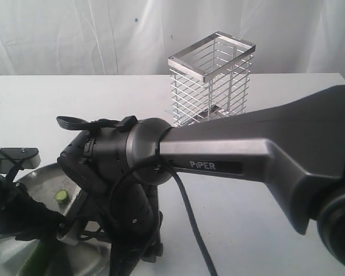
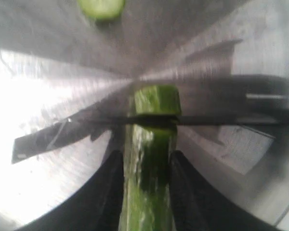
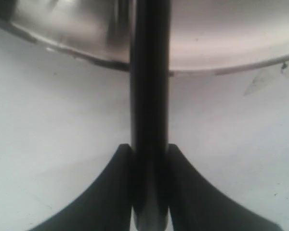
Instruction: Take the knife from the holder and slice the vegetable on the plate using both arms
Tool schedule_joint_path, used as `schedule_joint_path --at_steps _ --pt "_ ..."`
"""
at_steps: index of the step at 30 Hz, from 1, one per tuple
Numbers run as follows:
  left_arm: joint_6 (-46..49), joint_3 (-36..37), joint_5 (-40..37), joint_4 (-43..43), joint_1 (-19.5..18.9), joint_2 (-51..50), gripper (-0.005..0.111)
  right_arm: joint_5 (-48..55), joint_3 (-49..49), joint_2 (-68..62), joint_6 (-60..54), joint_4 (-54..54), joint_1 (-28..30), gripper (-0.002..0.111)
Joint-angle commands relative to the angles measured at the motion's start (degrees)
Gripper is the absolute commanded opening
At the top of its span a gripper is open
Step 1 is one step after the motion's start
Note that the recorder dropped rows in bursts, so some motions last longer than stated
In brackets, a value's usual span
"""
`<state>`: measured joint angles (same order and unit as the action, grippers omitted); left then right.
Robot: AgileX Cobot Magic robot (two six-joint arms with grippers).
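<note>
On the steel plate [image 2: 43,86], the left pincer [image 2: 145,161] is gripping the cucumber [image 2: 149,202]. Its two black fingers [image 2: 103,197] are pressing against the vegetable's flanks, spread only as wide as the slim green body between them. The cucumber is running out past the fingertips and lying along the dish. Just beyond those tips the knife [image 2: 216,119] is lying crosswise over the cucumber. Its thin dark blade is meeting the skin close to the cut end, so a short green stub is showing on the far side of the edge. How deep the blade is sitting cannot be told. A loose round slice [image 2: 102,6] is resting apart on the plate, further out than the stub.

In the right wrist view the right pincer [image 3: 149,149] is clamping the knife by its black handle. Both of its fingers are touching the handle, one on each side, with no gap showing. The handle is reaching away over the white table [image 3: 53,120] toward the plate's rim.

In the exterior view the right arm [image 1: 264,144] is stretching in from the right toward the plate at the lower left, and its black wrist is bending down over the dish and hiding the blade. The slice is showing there as a small green round on the metal. The holder [image 1: 213,77] is standing upright on the table behind the arm, well apart from the plate.
</note>
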<state>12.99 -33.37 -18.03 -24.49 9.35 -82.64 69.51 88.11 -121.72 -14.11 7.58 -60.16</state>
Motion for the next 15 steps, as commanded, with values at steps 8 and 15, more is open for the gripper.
schedule_joint_path --at_steps 8,15 --pt "-0.78 -0.13 -1.22 -2.07 0.06 0.22 0.037 0.45 -0.21 -0.78 -3.23 -2.67 -0.40 0.000" --pt "-0.78 -0.13 -1.22 -2.08 0.06 0.57 0.037 0.45 1.81 -1.77 -3.70 -2.67 -0.40 0.000"
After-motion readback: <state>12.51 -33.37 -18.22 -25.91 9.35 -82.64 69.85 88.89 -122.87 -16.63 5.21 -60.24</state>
